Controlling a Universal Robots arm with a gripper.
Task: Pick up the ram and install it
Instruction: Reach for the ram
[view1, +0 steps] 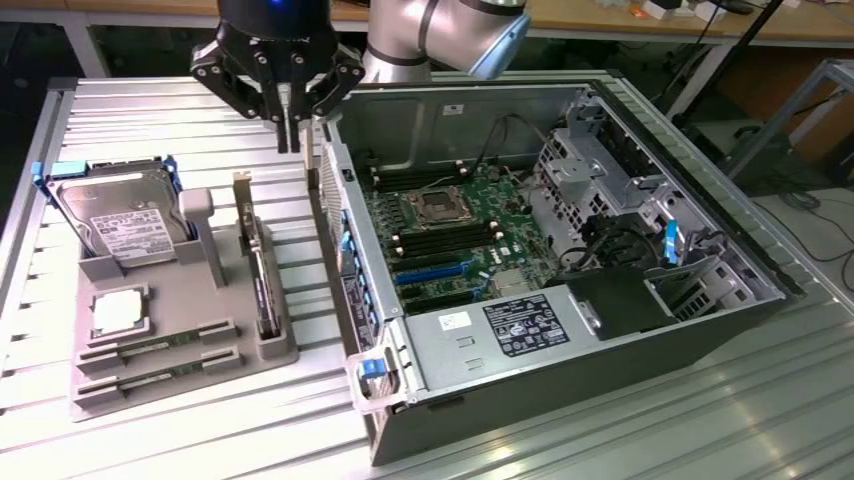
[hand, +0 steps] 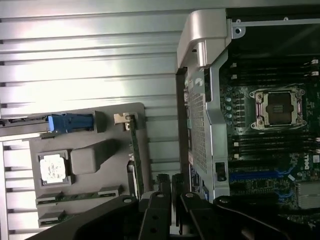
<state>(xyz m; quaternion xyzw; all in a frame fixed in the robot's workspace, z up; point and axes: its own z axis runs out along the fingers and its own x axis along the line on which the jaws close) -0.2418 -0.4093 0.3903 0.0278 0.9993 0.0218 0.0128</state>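
the gripper (view1: 287, 148) hangs over the gap between the grey tray (view1: 267, 355) and the open case (view1: 534, 420), jaws a narrow slit apart with nothing in them; the ram (view1: 140, 352) sits in a tray slot, well apart from it. best to descend square over the stick's middle, pinching across its thin faces; stay clear of the upright expansion card (view1: 260, 280).

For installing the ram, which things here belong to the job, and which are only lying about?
Job: gripper; two ram sticks in the grey tray; memory slots in the open case.
Lying about: hard drive; processor chip; expansion card.
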